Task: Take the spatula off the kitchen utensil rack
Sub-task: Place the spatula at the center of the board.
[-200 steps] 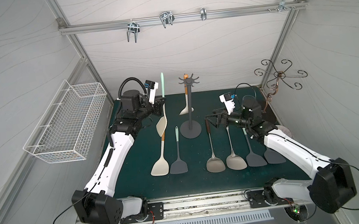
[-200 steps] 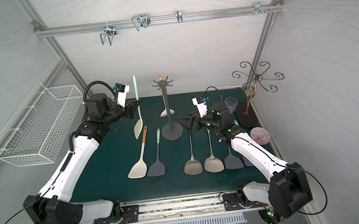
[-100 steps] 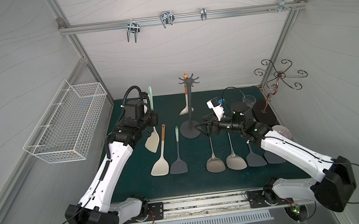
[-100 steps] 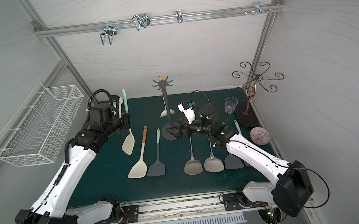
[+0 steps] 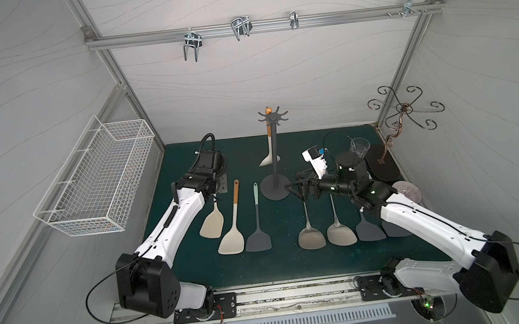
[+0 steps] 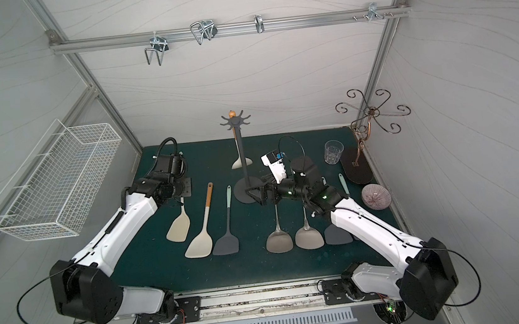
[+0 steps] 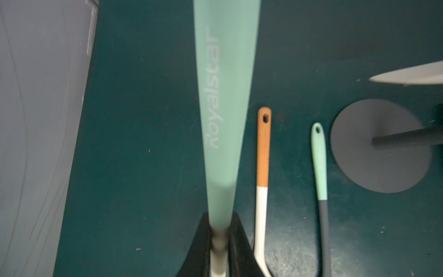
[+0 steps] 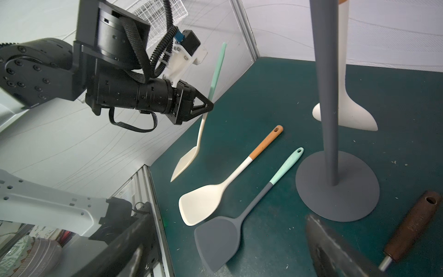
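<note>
The left gripper had its jaws clamped on the mint-handled spatula. The right gripper, jaws apart, sat mid-frame beside the kitchen utensil rack

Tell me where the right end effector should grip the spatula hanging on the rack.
Grip the spatula on its slim white neck, between orange handle and blade; open jaws fit around it there. It hangs upright behind the pole of the rack, so the right end effector should probably come from the robot's right, behind the pole, then lift.
</note>
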Controlling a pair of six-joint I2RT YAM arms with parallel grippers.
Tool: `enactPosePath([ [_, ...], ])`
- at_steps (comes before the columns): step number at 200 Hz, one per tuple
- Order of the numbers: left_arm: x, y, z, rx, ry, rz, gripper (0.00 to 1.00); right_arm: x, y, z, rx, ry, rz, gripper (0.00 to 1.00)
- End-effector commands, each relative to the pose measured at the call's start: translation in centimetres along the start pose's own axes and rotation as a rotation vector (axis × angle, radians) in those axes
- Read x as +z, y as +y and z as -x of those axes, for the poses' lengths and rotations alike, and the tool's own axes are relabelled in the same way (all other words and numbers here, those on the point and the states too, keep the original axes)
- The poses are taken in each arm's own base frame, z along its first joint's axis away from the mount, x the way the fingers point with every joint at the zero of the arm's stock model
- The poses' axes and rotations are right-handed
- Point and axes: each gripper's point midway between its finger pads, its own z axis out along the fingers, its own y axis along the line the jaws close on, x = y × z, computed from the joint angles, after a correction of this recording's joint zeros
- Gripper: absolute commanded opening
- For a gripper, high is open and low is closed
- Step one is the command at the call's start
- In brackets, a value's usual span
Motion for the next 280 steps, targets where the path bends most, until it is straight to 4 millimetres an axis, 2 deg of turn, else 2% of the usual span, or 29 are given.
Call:
enactPosePath([
  [1,0.0,1.6,0.4,-0.023,0.051,0.08,0.0,0.0,-2.0,-0.8,0.002,-0.001,-0.073,0.99],
  [23,1.1,2.4,-0.8,0.001,0.141,0.13,0.0,0.7,-2.7,-0.7,0.04,0.006,-0.072,0.99],
  [47,2.6,3.6,-1.7,-0.001,0.207,0.169,0.0,1.4,-1.8,-0.7,0.039,-0.008,-0.008,0.99],
  [74,4.2,4.3,-2.8,0.05,0.284,0.234,0.0,1.4,-1.6,-1.7,0.014,0.009,-0.003,0.99],
  [140,8.4,4.2,-6.1,0.093,0.43,0.303,0.0,0.7,-1.7,-2.0,-0.006,0.0,-0.022,0.99],
  [199,10.6,4.2,-8.4,0.15,0.532,0.383,0.0,0.1,-1.4,-1.8,-0.02,-0.008,-0.025,0.99],
  [246,11.0,4.2,-9.7,0.176,0.588,0.416,0.0,0.1,-1.2,-1.7,-0.023,-0.006,-0.02,0.99],
  [280,12.1,3.9,-10.7,0.198,0.633,0.428,0.0,-0.1,-1.2,-1.6,-0.031,-0.012,-0.024,0.99],
])
